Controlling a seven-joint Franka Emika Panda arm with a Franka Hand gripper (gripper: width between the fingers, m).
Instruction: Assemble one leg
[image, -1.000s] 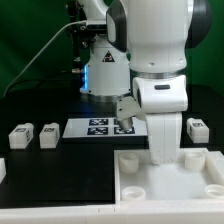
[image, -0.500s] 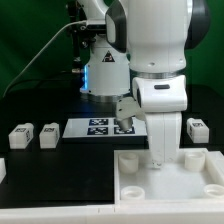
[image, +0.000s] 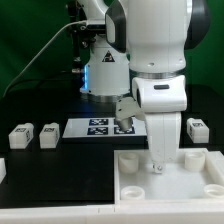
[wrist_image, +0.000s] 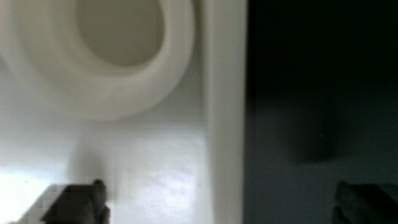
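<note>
White block-like leg (image: 48, 134) with black-and-white square tag

Arm (image: 160, 40) vertical, pointing down; fingers (wrist_image: 75, 205) wide apart (tips blurred).

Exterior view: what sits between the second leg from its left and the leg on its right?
The marker board and the arm sit between that leg and the right leg, in the exterior view.

Black table (image: 60, 172) carries the marker board (image: 98, 128). First leg (image: 22, 134) and second leg (image: 48, 135) lie apart on the exterior view's left of that board. Third leg (image: 197, 128) lies on its right. Large white panel (image: 133, 182) sits just in front of the board, towards the camera.
</note>
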